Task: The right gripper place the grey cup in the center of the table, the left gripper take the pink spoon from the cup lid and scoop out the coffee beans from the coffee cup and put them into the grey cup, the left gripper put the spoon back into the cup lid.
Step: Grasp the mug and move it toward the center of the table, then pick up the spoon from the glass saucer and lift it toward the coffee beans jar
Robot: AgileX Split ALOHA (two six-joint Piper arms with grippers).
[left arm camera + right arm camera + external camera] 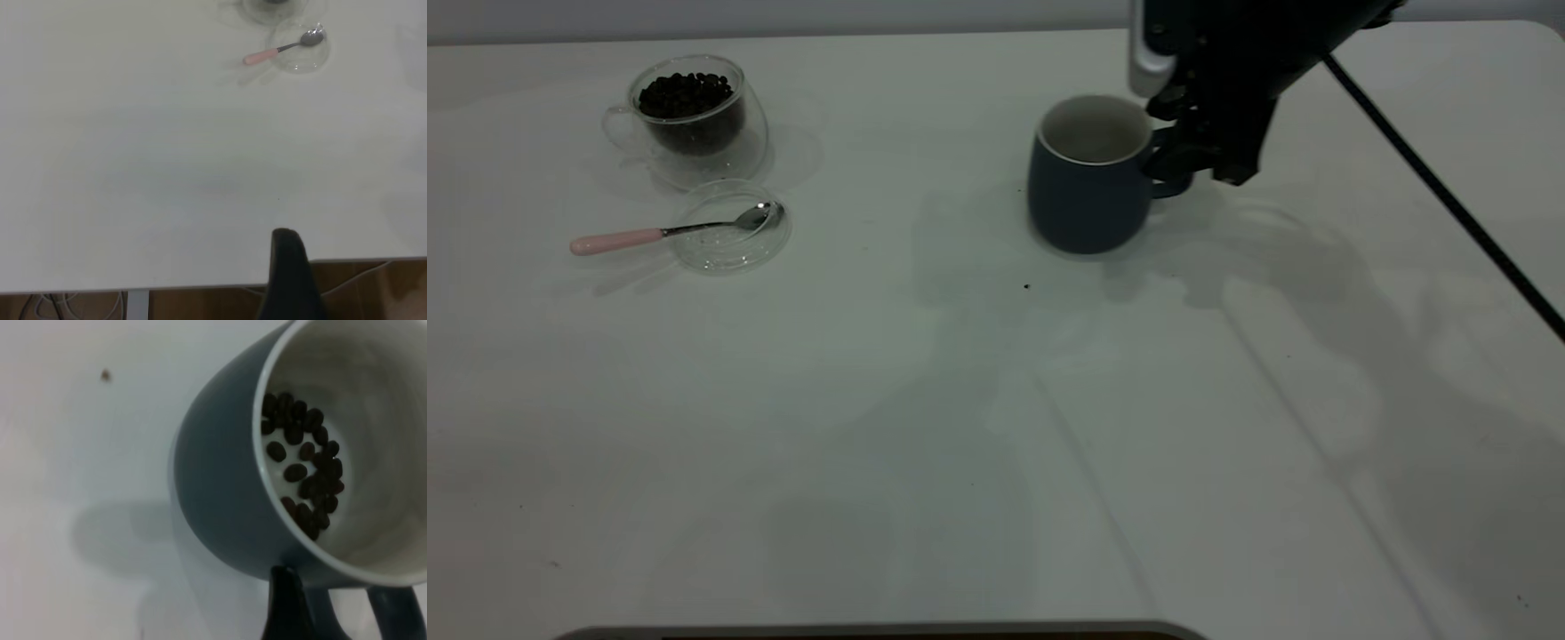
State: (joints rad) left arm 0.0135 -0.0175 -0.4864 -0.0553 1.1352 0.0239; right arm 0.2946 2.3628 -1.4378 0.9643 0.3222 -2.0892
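The first step is judged to be in hand: the grey cup (1089, 178) is being set toward the middle of the table (996, 427), held at its loop handle by the right gripper (1183, 156), whose fingers are seen closed on the handle in the right wrist view. A few beans (303, 463) are seen inside the mug already. The arm is reached in from the far right corner, wrist angled down over the handle. Release and withdrawal are what the next move is judged to call for. Near the far left corner, the coffee cup (694, 120) is filled with the coffee beans (687, 93); just beside it, the pink spoon (667, 231) is rested across the cup lid (731, 227). The left gripper (288, 267) is parked at the table's edge, with only one finger in view, so its state cannot be told.
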